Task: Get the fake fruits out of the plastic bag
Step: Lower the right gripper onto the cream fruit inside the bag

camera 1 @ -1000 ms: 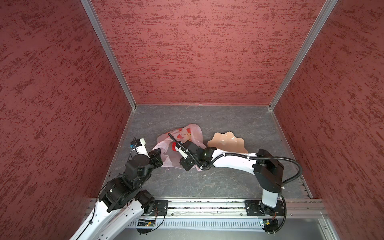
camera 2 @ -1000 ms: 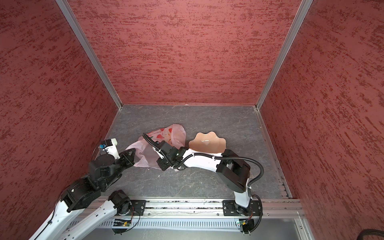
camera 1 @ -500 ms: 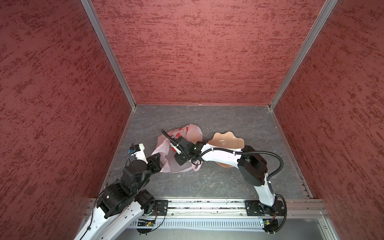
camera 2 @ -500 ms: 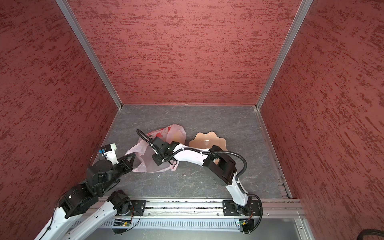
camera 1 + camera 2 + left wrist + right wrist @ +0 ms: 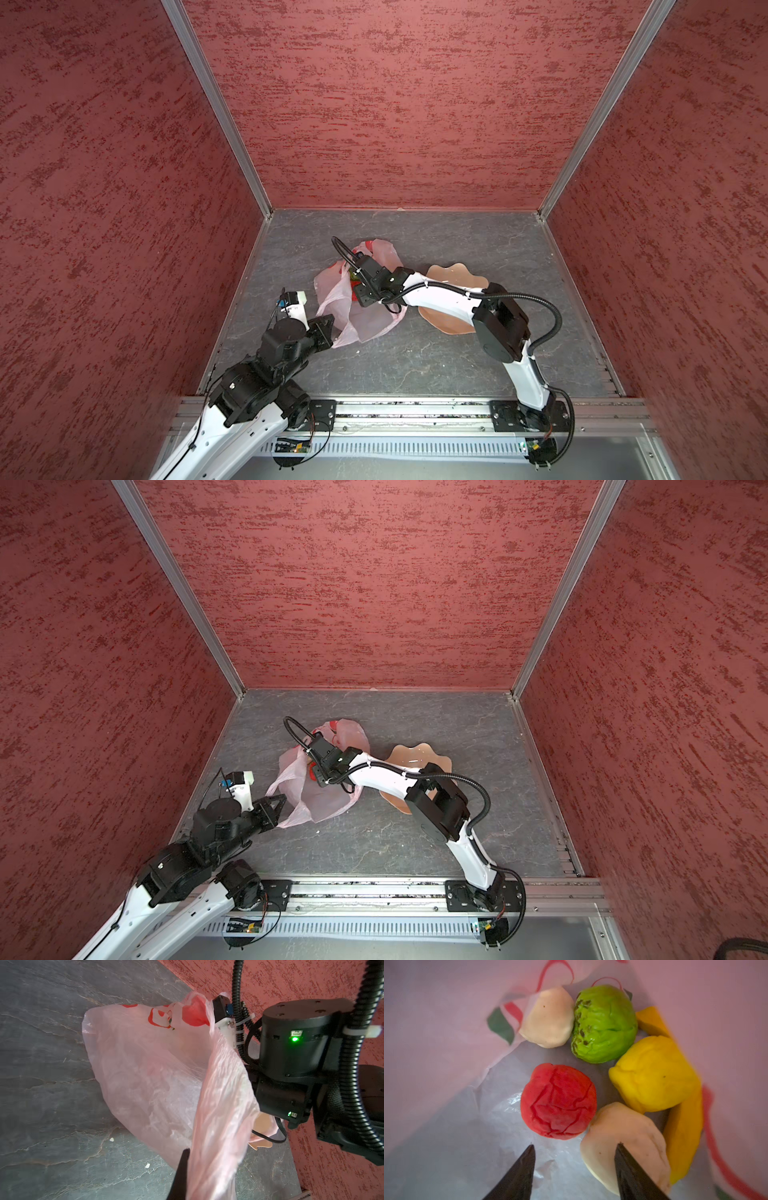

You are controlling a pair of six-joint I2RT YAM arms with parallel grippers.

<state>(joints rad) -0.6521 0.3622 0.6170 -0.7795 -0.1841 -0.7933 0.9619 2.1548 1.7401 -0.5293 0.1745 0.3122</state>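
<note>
Extended farther, right end effector (image 5: 575, 1144) opens inside plastic bag (image 5: 368, 323).

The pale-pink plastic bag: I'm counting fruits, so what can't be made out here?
- Fake fruits: in both top views the right arm and the pale-pink translucent plastic bag cover most.
- Right wrist view: the middle of the long yellow banana, behind the round yellow fruit.
- Left wrist view: bag film covers all but one finger of the left hand.
- Both top views: part of the peach scalloped bowl, under that arm.
</note>
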